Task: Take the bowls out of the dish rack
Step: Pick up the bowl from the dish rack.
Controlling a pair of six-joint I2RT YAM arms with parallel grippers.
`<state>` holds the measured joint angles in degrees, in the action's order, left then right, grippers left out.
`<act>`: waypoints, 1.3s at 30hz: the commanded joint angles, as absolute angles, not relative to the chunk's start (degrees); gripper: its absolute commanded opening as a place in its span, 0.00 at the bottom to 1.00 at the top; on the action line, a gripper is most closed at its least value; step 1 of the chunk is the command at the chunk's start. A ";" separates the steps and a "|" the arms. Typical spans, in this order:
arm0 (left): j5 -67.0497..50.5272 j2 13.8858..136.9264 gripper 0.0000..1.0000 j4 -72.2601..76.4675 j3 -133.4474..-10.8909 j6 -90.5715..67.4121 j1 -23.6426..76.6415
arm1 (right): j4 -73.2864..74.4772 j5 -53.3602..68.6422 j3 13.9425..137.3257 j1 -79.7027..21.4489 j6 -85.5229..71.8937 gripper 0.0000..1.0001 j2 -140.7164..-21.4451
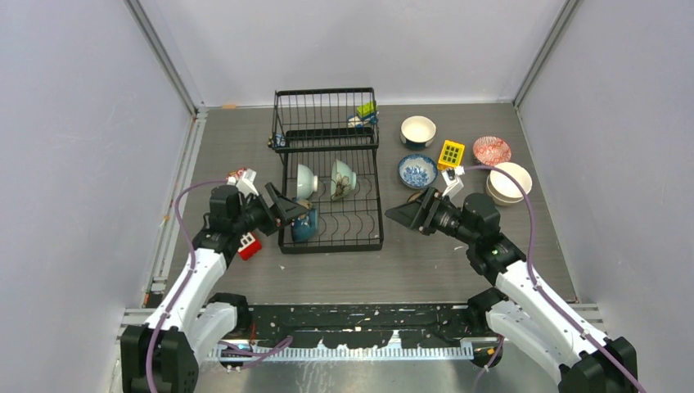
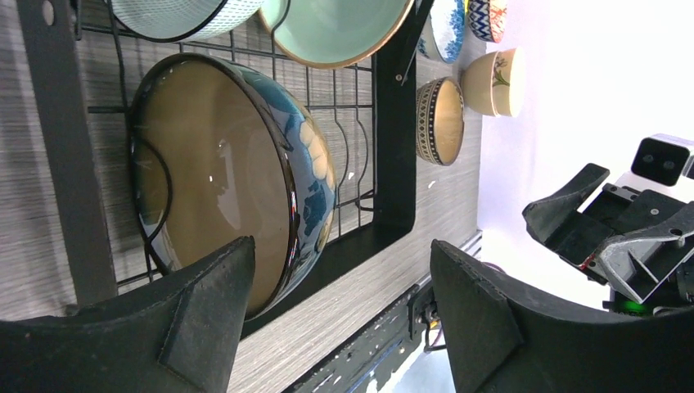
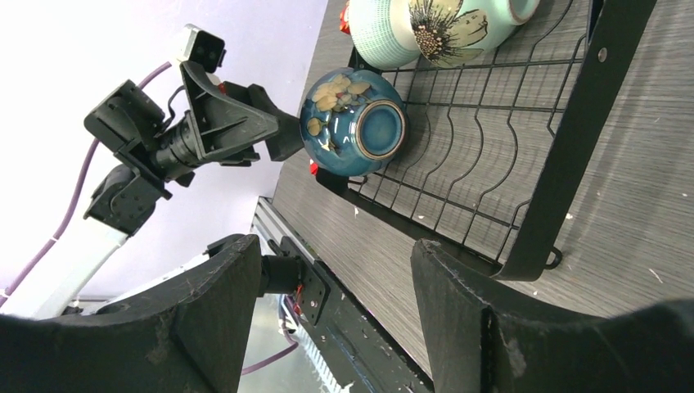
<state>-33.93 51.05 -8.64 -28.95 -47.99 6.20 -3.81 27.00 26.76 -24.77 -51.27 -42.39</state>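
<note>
The black wire dish rack [image 1: 372, 233] stands mid-table. It holds two pale green bowls [image 1: 305, 181] [image 1: 343, 177] on edge and a blue flowered bowl [image 1: 304, 225] with a tan inside [image 2: 221, 180] at its front left corner. My left gripper [image 1: 288, 210] is open at that bowl. In the left wrist view [image 2: 342, 254] one finger [image 2: 205, 319] is before the bowl's inside and the rim stands between the jaws. My right gripper [image 1: 407, 214] is open and empty right of the rack, above the table [image 3: 334, 246]. It faces the blue bowl [image 3: 353, 123].
On the table to the right lie a white bowl [image 1: 418, 130], a blue-and-white bowl [image 1: 417, 171], a red-patterned bowl [image 1: 491, 151], stacked cream bowls [image 1: 509, 182] and a yellow block [image 1: 451, 153]. A red block [image 1: 250, 246] lies left of the rack. Toy blocks [image 1: 366, 110] sit in the raised back section.
</note>
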 commanded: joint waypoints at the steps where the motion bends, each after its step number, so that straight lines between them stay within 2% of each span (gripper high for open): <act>1: -38.52 52.50 0.79 -0.76 -27.71 -49.88 5.80 | -8.10 27.77 26.94 -25.48 -52.09 0.72 -42.96; 7: -41.34 55.32 0.74 3.42 -26.86 -51.03 5.85 | -8.89 27.93 26.81 -25.63 -52.30 0.71 -43.76; 17: -43.63 58.58 0.60 8.26 -25.71 -53.12 5.81 | -10.69 27.96 26.37 -25.99 -52.91 0.71 -45.45; 25: -44.71 59.51 0.43 10.60 -25.13 -54.48 5.87 | -11.33 28.02 26.20 -26.18 -53.04 0.71 -46.14; 39: -46.48 62.49 0.42 13.80 -25.05 -55.98 6.95 | -11.51 28.19 25.92 -26.28 -52.86 0.71 -46.30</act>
<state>-42.94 62.28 9.69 -24.80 -54.98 6.11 -8.64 27.33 25.69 -25.89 -52.77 -46.17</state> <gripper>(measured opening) 0.416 0.709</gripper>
